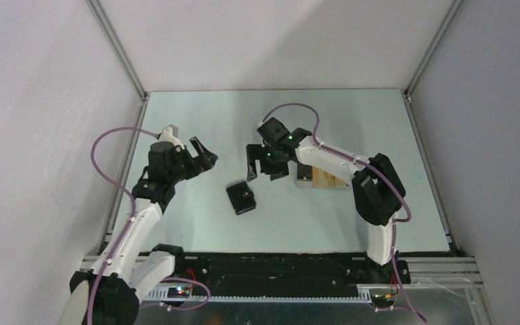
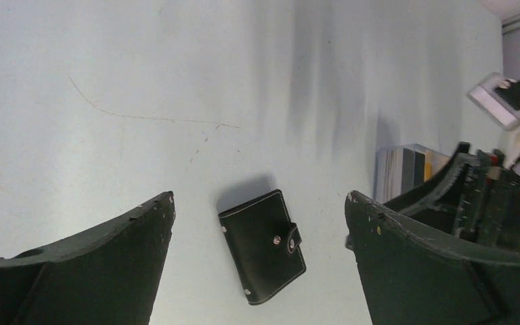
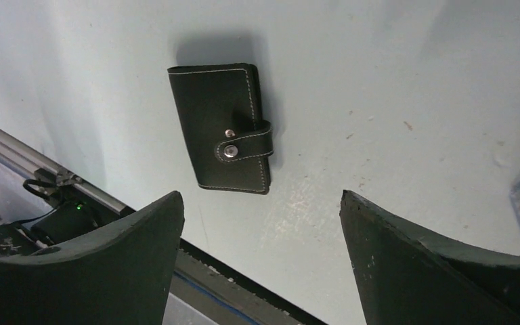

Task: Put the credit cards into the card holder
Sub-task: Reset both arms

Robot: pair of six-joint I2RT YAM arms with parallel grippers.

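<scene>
The card holder (image 1: 242, 198) lies flat and closed on the table (image 1: 196, 115), with its strap unsnapped and the inside hidden. It is between the left gripper (image 1: 204, 154) and the right gripper (image 1: 265, 169) and touches neither of them. Both grippers have their jaws spread wide and hold nothing. The credit cards (image 1: 325, 179) sit in a pale tray (image 1: 302, 177) further to the right, mostly covered by the right arm (image 1: 338, 159), so their number and faces are hard to make out

card holder (image 1: 241, 198): black, folded shut, lying flat | credit cards (image 1: 323, 179): orange-yellow, seemingly in a row, apart to its right
</scene>
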